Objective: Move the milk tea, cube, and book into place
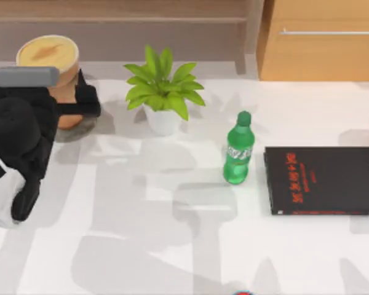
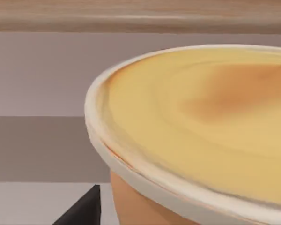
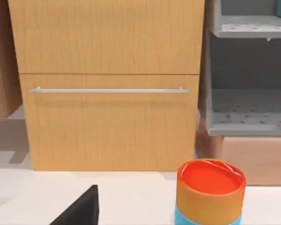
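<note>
Milk tea (image 1: 49,58) is sitting at about 10 o'clock on the counter (image 1: 172,246), back-left corner, upright, with the creamy top facing up. Left tool (image 1: 80,101) is sitting right around the cup's lower body: one dark finger (image 1: 86,98) is showing on the cup's right flank, the other side is buried under the arm. Looks like it is open around the cup, judging by the finger standing clear of the wall. Left wrist view is looking across the cup's rim (image 2: 131,159) from very close, with one fingertip (image 2: 84,208) poking in beside the orange wall.

Right tool: I'm seeing one fingertip (image 3: 82,208) in its own wrist view, can't tell spread or closed. It is facing a wooden drawer front (image 3: 107,126) with a metal handle, and an orange-topped can (image 3: 210,192) is standing near it, somewhere off around 3 o'clock.

Progress, my read: step one is underway at best. Cup is not looking gripped and is sitting low by its shadow, so I can't say it is lifted. Cube and light-blue book are not accounted for; both are remaining to do.

Clutter: potted plant (image 1: 162,92) at 12 o'clock, green bottle (image 1: 238,150) near centre-right, thin black book (image 1: 323,179) with red lettering at 3 o'clock. Plant is sitting closest to the cup's path; the arm is needing clearance there if it carries the cup rightward.
</note>
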